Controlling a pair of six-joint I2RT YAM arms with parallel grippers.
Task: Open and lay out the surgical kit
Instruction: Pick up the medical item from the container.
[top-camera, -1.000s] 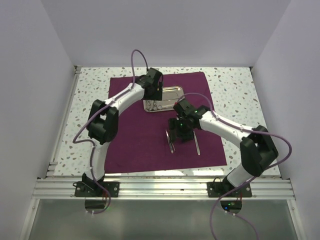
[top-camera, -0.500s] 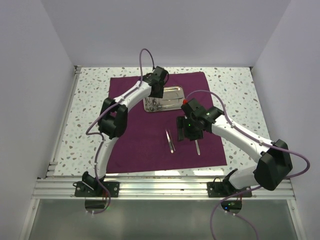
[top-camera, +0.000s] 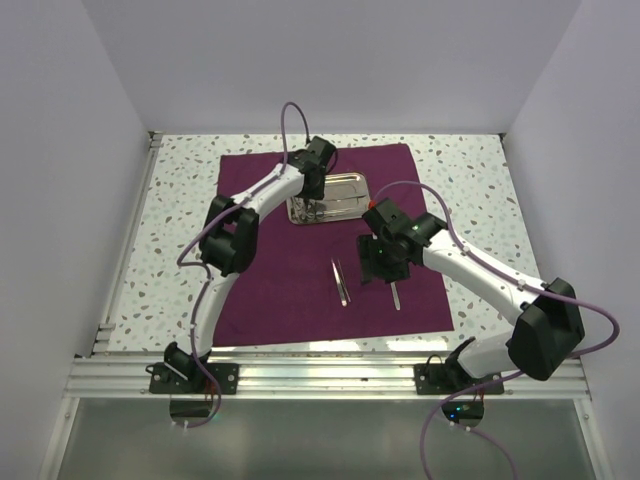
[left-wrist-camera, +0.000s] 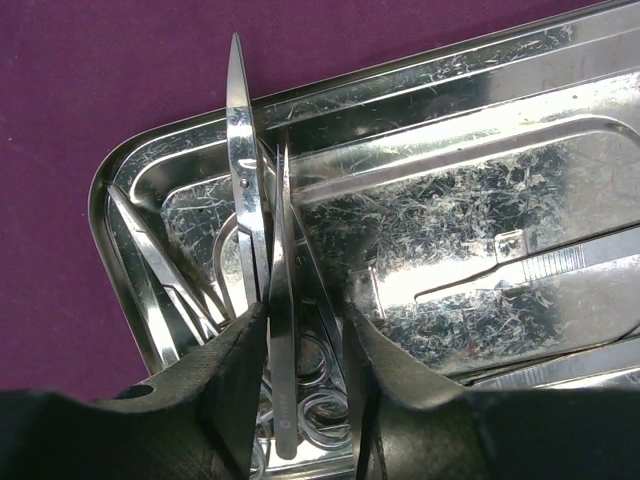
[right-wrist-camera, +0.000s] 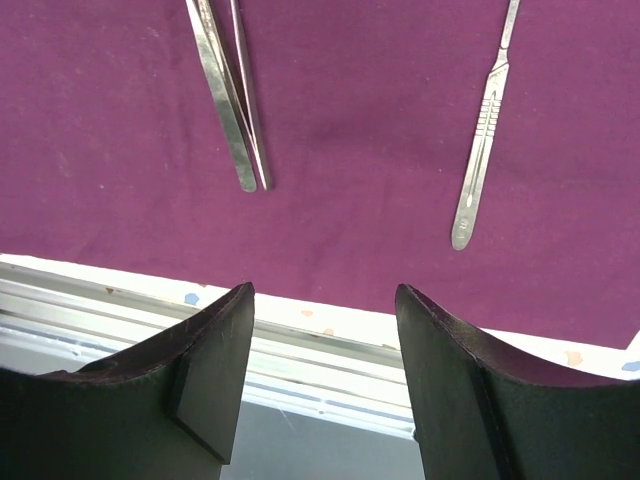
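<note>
Dk purple cloth wrap (top-camera: 270, 290): 1. Steel tray (top-camera: 352, 183): 1. Desk (top-camera: 175, 210): 1.

Instr. out on the cloth: 3 total. That's 2 pr cloth tweezers (right-wrist-camera: 230, 100) and 1 flat ribbed handle (right-wrist-camera: 482, 130).

Instr. in the tray, left wrist view: 1 pr scissors (left-wrist-camera: 243, 170), 1 pr tray tweezers (left-wrist-camera: 150, 262), 1 slim straight instr. (left-wrist-camera: 283, 330), 1 tray handle (left-wrist-camera: 545, 265). So at least 4. The ring handles (left-wrist-camera: 322, 405) overlap, so their no. is unclear and the exact tray total can't be told.

Arms: 2. End effectors: 2, i.e. left end effector (left-wrist-camera: 302, 310) and right end effector (right-wrist-camera: 322, 295), w/ 2 fingers each.
</note>
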